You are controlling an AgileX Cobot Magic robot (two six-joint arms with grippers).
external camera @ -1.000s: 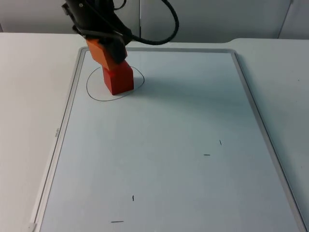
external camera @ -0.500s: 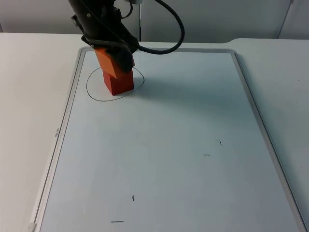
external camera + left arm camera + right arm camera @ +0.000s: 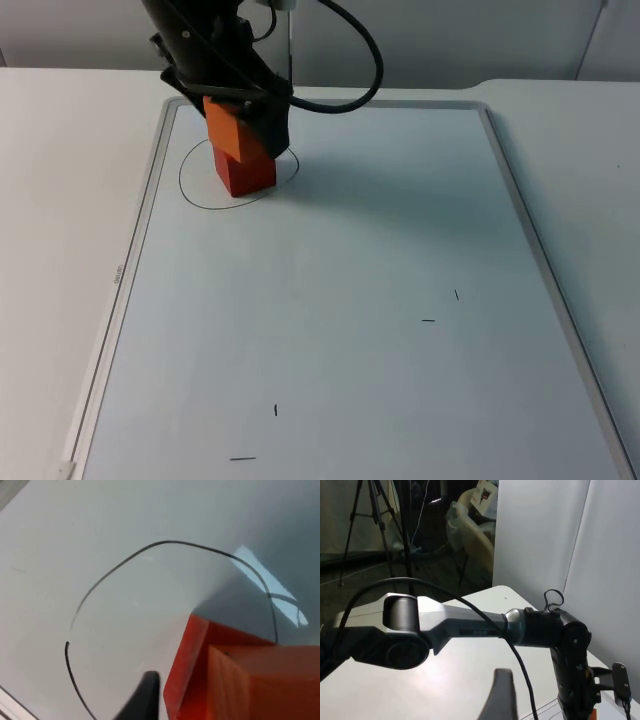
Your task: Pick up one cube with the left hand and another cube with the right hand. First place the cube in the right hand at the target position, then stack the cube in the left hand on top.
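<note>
Two cubes at the drawn circle (image 3: 238, 170), toward ten o'clock on the whiteboard (image 3: 330, 300): red cube (image 3: 246, 172) resting inside the ring, orange cube (image 3: 232, 127) sitting on top of it, slightly offset toward eleven o'clock. Left gripper (image 3: 238, 112) directly over the pair, fingers open and clear of the orange cube. Compared with half a second and a full second back, orange cube lowered and levelled: then tilted and hanging off the red cube's eleven o'clock corner, now squarer and apparently in contact, though full seating hard to confirm from above. From the left wrist camera, orange cube (image 3: 265, 685) close in front with red cube (image 3: 200, 665) just beneath, circle line (image 3: 165, 542) curving around both. Right gripper (image 3: 501, 695) withdrawn and waiting, looking across at the left arm; whether open or closed, cannot tell. Judgement: first placement done, stack nearly complete, a straight upward retreat likely next; a brush from the fingers with the offset could tip the top cube.
</note>
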